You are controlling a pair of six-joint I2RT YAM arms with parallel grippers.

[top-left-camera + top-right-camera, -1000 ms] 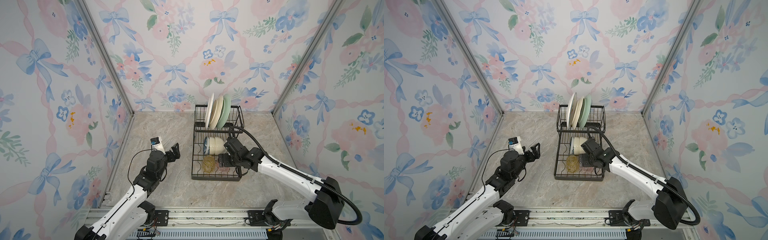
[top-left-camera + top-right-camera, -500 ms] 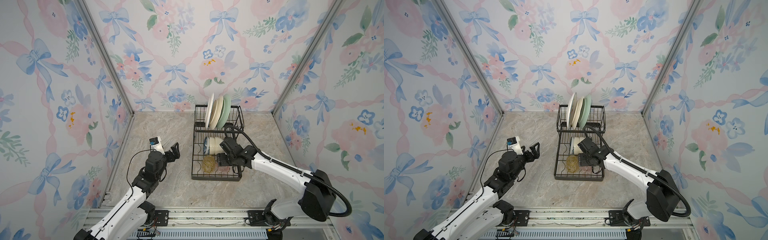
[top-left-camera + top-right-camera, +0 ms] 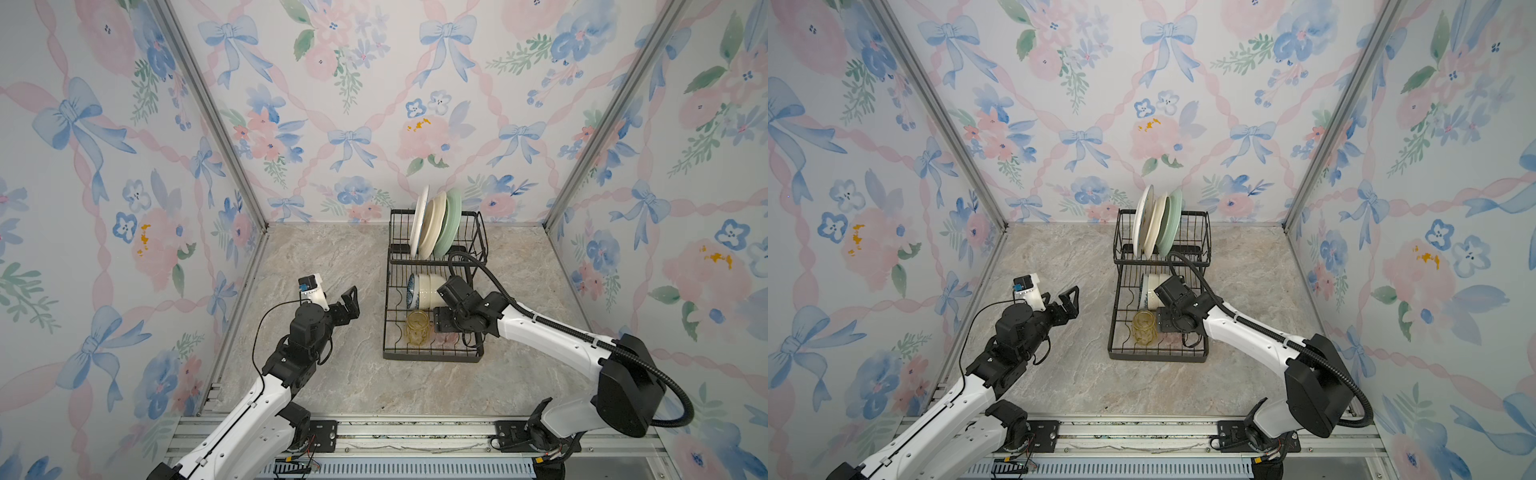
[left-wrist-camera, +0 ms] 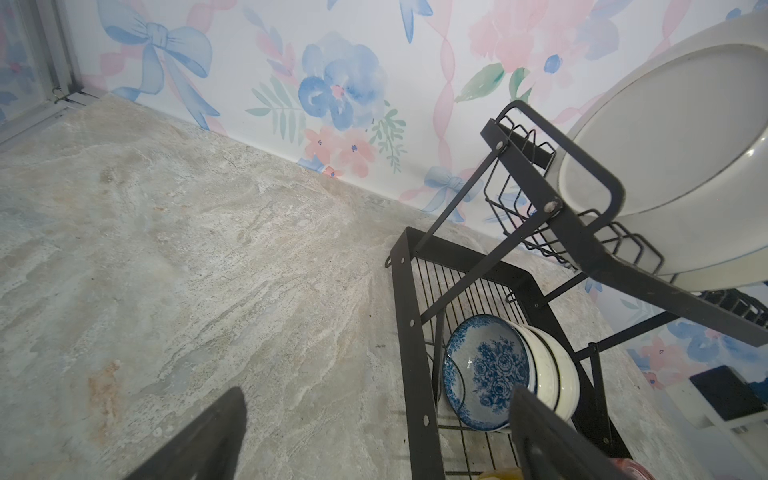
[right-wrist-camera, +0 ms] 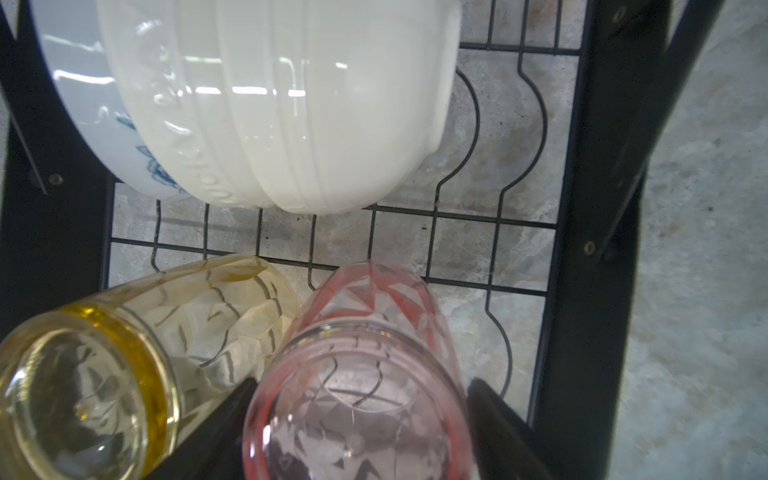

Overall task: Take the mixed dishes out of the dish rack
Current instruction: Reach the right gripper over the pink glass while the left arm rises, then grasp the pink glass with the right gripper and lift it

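The black wire dish rack stands on the grey marble bench, and it looks full. No dish sits on the bench, so the job has hardly begun.

In the small top basket, a white plate, a cream plate and a pale green plate stand on edge. In the long tray below, a blue-and-white patterned bowl and cream bowls lie on their sides. A see-through yellow tumbler and a see-through pink tumbler stand side by side near the front.

The right gripper has one finger on each side of the pink tumbler. It is hard to tell if it squeezes the glass yet. The left gripper hangs beside the rack, spread wide and holding nothing.
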